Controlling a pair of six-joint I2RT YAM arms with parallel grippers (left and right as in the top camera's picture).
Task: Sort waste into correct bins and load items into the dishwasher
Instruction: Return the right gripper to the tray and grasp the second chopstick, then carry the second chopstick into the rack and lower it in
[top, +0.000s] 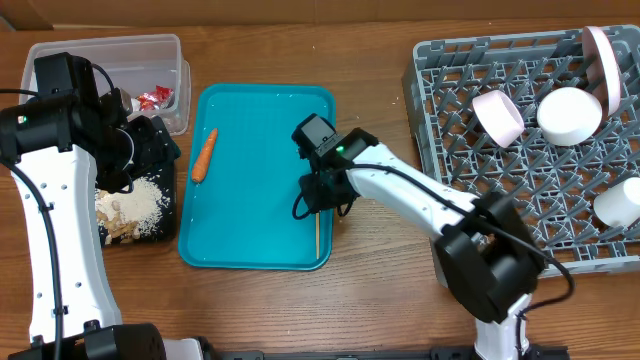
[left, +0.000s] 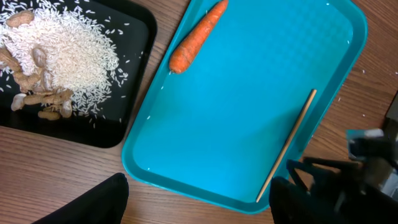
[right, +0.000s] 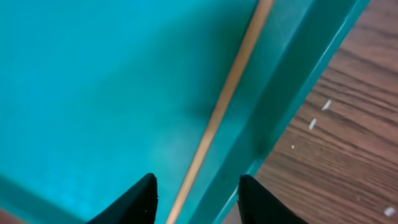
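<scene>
The wooden chopstick (right: 225, 99) lay on the teal tray (right: 93, 93), close along its right rim. It ran between the right fingers (right: 135, 200), which stood moderately apart with a gap on each side, gripping nothing. The left fingers (left: 93, 202) hung wide and empty near the black tray (left: 81, 132).

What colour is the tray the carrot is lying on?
Teal, a bright blue-green. The tray shows best in the left wrist view.
</scene>
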